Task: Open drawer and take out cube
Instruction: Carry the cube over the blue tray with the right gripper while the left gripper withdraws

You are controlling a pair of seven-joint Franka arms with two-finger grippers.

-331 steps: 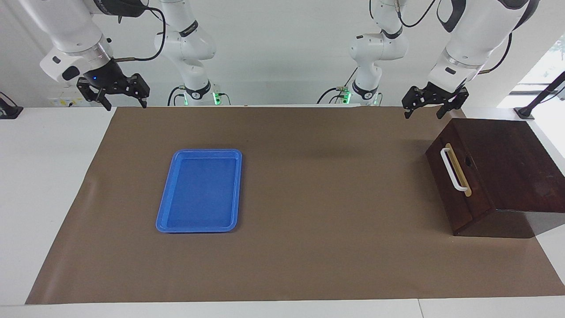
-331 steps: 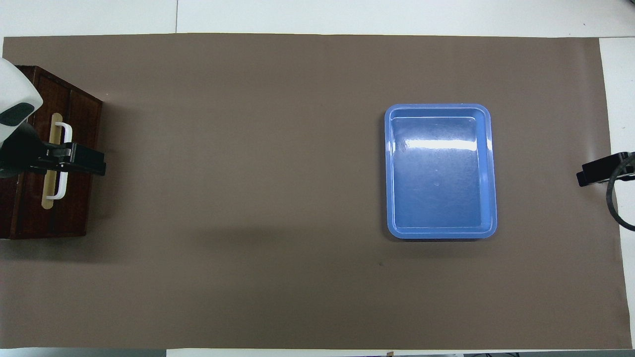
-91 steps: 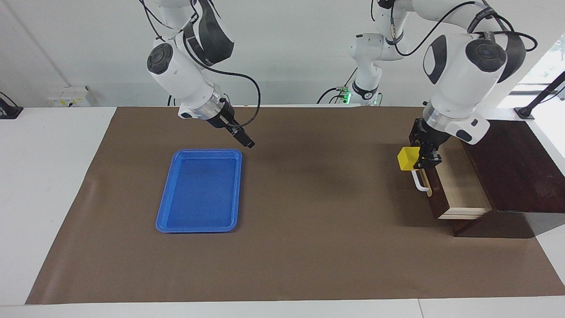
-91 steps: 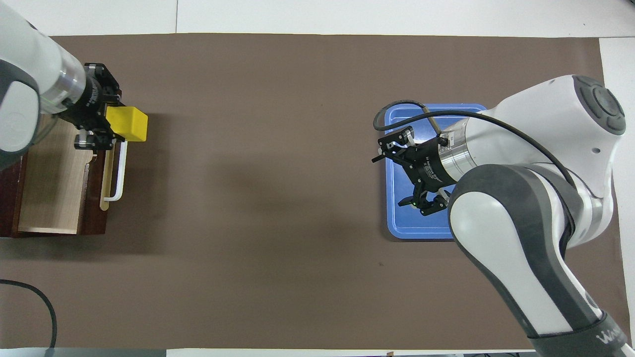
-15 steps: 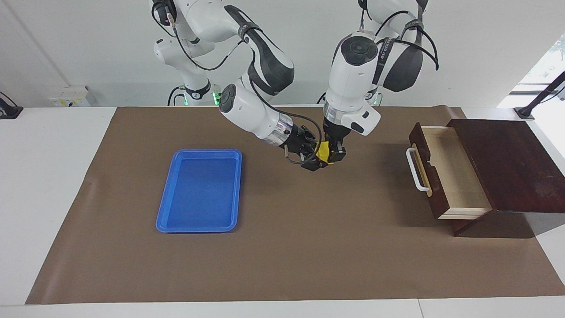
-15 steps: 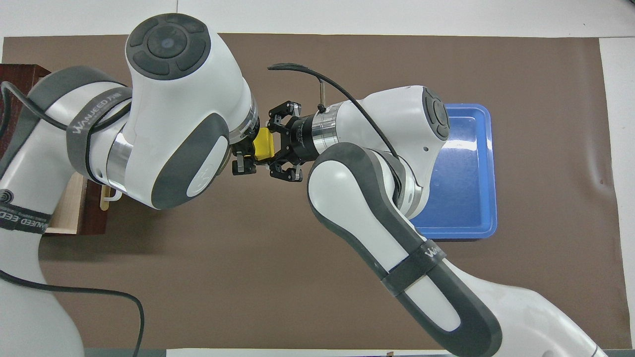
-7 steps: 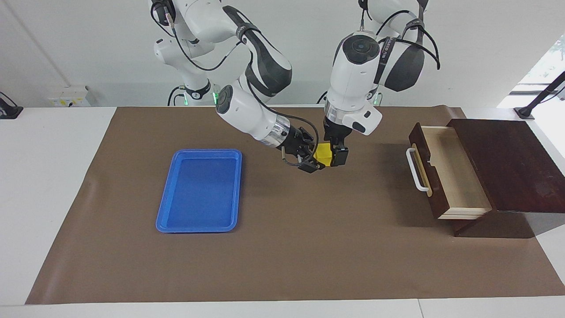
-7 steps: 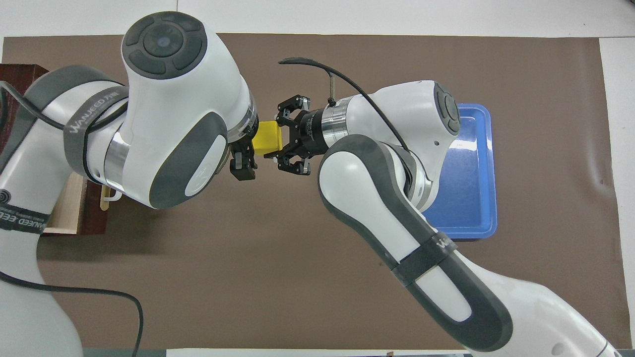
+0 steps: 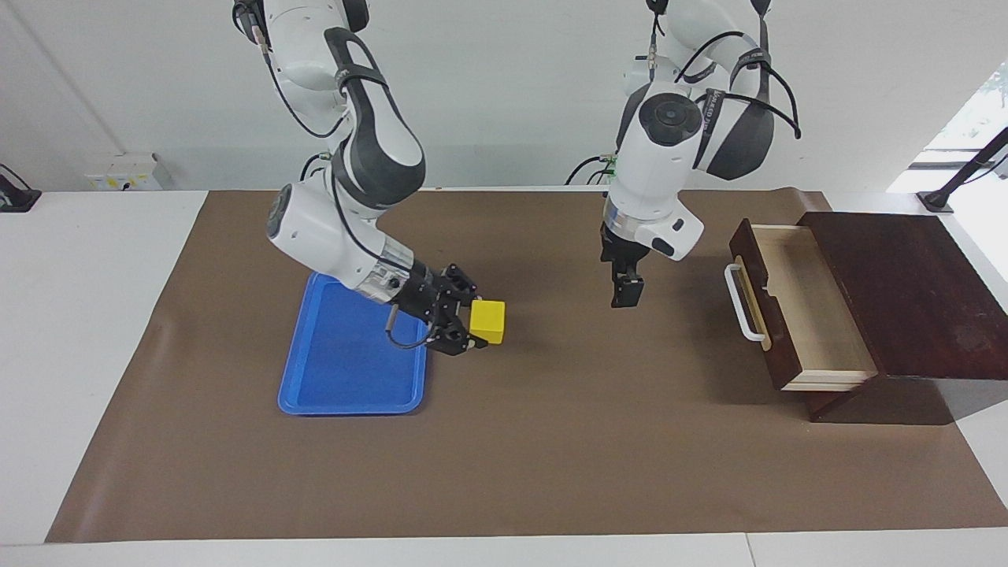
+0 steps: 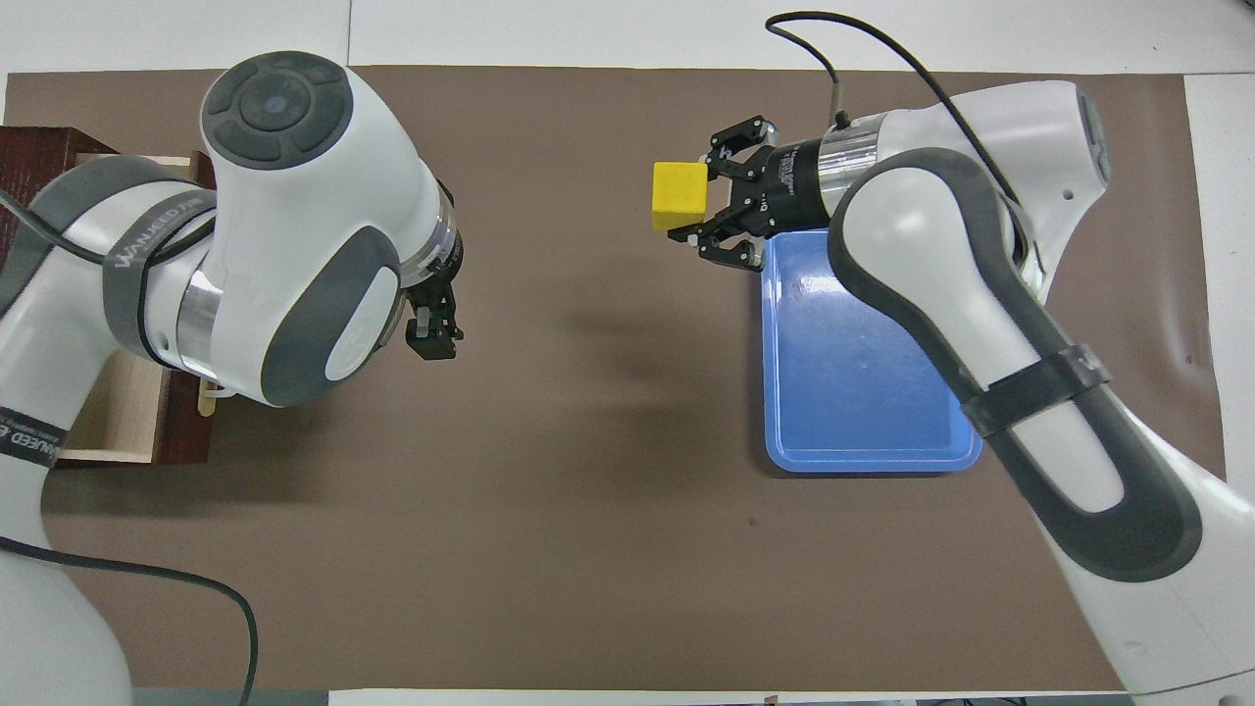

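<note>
While my right gripper (image 9: 470, 327) clamps two flat faces of the small, rigid-looking bright yellow solid cube (image 9: 487, 322) above the brown mat beside the flat blue plastic tray (image 9: 339, 370), it seems light, and my left gripper (image 9: 627, 298) hangs open, empty.

A plain white wall (image 9: 504, 87) backs the white table (image 9: 87, 331), covered by a brown mat (image 9: 551, 457).
</note>
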